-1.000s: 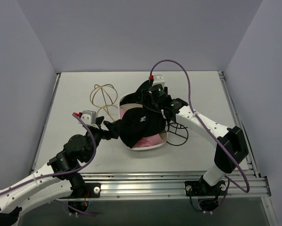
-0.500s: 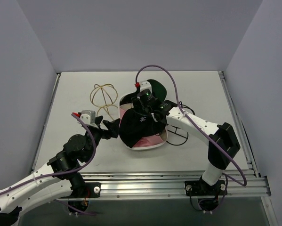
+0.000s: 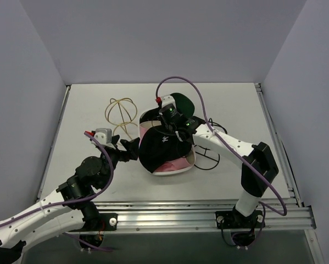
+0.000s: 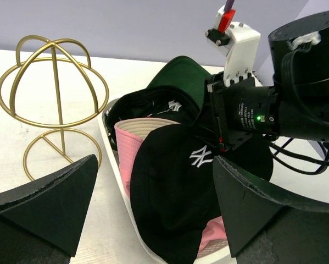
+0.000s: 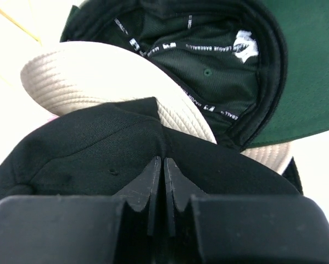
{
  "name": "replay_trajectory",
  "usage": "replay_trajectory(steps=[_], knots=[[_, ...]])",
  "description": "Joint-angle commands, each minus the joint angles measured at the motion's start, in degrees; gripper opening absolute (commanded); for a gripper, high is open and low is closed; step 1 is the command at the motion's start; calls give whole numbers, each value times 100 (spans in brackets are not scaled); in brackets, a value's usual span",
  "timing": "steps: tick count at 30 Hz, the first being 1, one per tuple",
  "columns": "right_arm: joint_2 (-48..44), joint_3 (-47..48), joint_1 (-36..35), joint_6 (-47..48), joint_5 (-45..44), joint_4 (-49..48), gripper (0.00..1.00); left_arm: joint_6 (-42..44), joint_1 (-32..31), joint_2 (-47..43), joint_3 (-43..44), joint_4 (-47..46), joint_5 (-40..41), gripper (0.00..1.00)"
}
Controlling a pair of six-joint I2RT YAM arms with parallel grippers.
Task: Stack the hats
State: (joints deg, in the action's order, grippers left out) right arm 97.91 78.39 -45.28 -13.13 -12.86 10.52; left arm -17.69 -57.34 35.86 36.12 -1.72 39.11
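Note:
A black hat (image 3: 163, 146) with a white logo lies on top of a pink hat (image 3: 174, 164) in a white tray (image 3: 169, 171). Behind them sits an upturned dark green hat (image 3: 182, 103). My right gripper (image 3: 167, 127) is down on the black hat's rear crown. In the right wrist view its fingers (image 5: 153, 181) are shut, pinching a raised fold of the black hat (image 5: 87, 154). My left gripper (image 3: 127, 147) stands wide open just left of the tray, and the black hat (image 4: 175, 187) shows between its jaws without touching them.
A gold wire hat stand (image 3: 120, 113) is left of the tray at the back. A black wire stand (image 3: 209, 154) lies against the tray's right side, under my right arm. Grey walls enclose the table.
My right gripper has swung left off the green hat, come down on the black hat's crown and shut. The green hat now shows behind it. My left arm has barely moved.

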Motion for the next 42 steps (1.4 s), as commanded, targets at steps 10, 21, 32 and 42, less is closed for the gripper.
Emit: replay_trajectory(steps=[10, 21, 32, 42], knots=[[-1124, 880, 10, -23, -620, 626, 0, 152, -23, 317, -26, -488, 299, 95], [-2144, 862, 633, -375, -524, 793, 0, 187, -23, 343, -43, -505, 343, 95], [-3110, 107, 1696, -1043, -806, 1189, 0, 222, -23, 527, 0, -523, 316, 95], [-3480, -1316, 3147, -1140, 319, 644, 0, 240, -23, 598, 27, -523, 307, 95]])
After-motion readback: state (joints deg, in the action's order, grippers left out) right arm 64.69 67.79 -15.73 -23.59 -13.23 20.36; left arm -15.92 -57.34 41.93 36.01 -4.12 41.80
